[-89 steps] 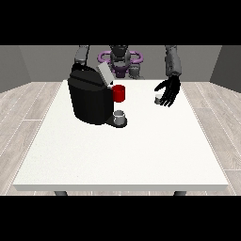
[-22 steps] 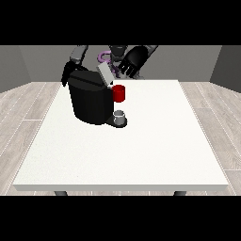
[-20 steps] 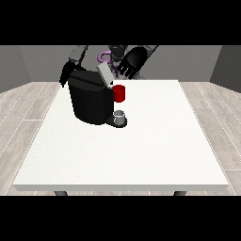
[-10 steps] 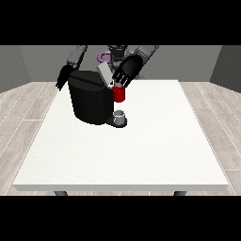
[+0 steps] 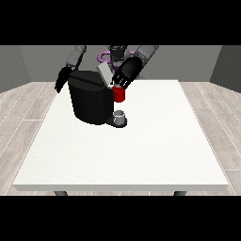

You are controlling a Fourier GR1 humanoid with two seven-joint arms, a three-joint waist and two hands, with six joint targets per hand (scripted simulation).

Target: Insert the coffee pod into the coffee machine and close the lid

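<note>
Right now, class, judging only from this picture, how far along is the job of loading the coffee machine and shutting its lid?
Done: nothing yet looks finished; the grey lid stands raised on the black coffee machine. In hand: the hand at the view's right hovers over the machine's red part, beside the lid; whether it holds the pod cannot be seen. Left: closing the lid.
</note>
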